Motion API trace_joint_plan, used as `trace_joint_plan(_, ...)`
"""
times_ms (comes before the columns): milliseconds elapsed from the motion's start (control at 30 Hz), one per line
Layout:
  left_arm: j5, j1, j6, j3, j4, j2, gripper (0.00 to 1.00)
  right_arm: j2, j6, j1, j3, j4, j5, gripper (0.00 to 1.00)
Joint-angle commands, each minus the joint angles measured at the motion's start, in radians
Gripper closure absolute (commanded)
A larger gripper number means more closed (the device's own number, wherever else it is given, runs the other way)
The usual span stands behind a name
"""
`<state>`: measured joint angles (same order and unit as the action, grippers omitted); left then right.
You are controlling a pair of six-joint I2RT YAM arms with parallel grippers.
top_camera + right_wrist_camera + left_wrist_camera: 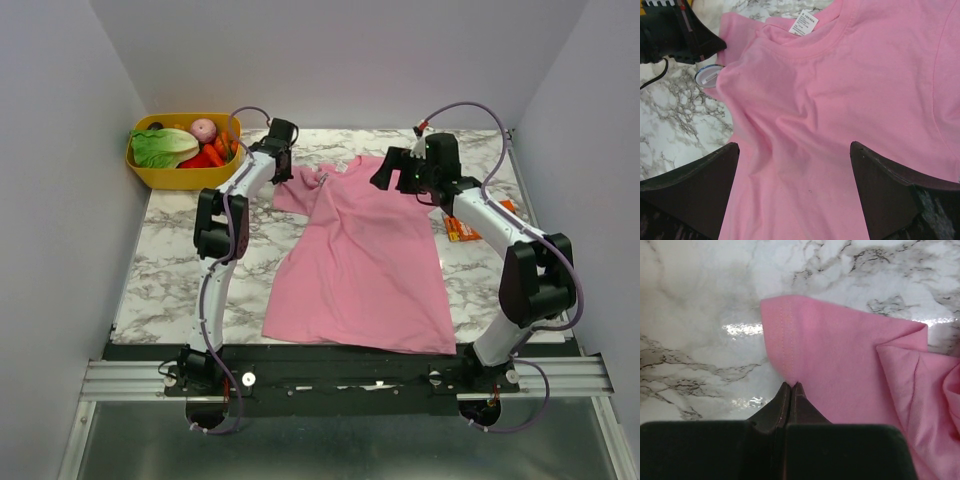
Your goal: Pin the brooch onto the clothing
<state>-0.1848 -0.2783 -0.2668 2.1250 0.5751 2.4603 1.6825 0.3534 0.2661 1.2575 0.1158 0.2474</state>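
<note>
The pink T-shirt (355,260) lies flat mid-surface (170,270), collar toward 12 o'clock. The brooch can be made out beside the left gripper. The left gripper (790,386) is pressed together, its tips at the hem of the sleeve at 11 o'clock. The right gripper (795,150) hangs spread over the chest, just below the collar. A yellow basket (185,178) sits at 10 o'clock and an orange packet (462,232) at 3.

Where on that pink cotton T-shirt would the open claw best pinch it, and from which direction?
Likely the raised wrinkle below the round collar of the pink cotton T-shirt, from straight above. The shirt lies flat on the marble table, so only cloth that stands up gives a claw something to close on, and the open right gripper hovers just beside that wrinkle.
</note>
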Motion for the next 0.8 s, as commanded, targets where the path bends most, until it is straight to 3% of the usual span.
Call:
trace_joint_plan(0, -0.019, 0.04, -0.025, 0.053, 0.106, 0.028, 1.0, 0.023, 0.016, -0.008, 0.042, 0.015, -0.014, 0.0)
trace_joint_plan(300, -0.015, 0.097, -0.035, 0.078, 0.184, 0.029, 1.0, 0.028, 0.025, -0.013, 0.056, 0.027, -0.01, 0.0)
trace_joint_plan(767, -0.071, 0.146, -0.043, -0.005, 0.193, -0.023, 1.0, 0.031, 0.027, -0.016, 0.054, 0.036, 0.003, 0.0)
